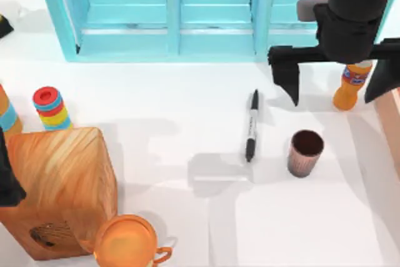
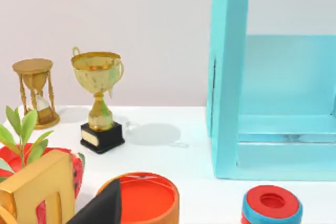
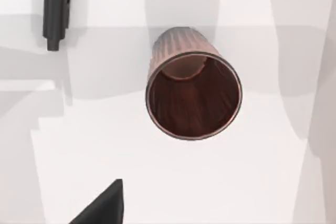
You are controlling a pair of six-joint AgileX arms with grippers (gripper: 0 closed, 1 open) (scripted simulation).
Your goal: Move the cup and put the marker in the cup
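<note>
While nothing is yet gripped, I judge the step in hand to be my approach to the cup, first of the two task items.

Largest first: the turquoise shelf unit (image 1: 169, 14) stands along the far edge of the white table (image 1: 187, 110). A wooden box (image 1: 56, 186) sits at the near left, with an orange handled vessel (image 1: 128, 242) just beside its near corner and a stack of coloured rings (image 1: 51, 108) farther back. An orange bottle (image 1: 351, 85) stands at the far right.

My right gripper (image 1: 337, 82) hangs above the far right of the table, fingers spread wide apart and empty, pointing down, near the bottle. My left arm is parked at the left edge.

The cup (image 1: 305, 152) stands upright to the right of centre, nearer than my right gripper; the wrist camera looks into its dark mouth (image 3: 193, 95). The marker (image 1: 251, 125) lies flat just left of the cup, not touching it.

Next, I judge, the right gripper must come nearer and descend around the cup's wall.
</note>
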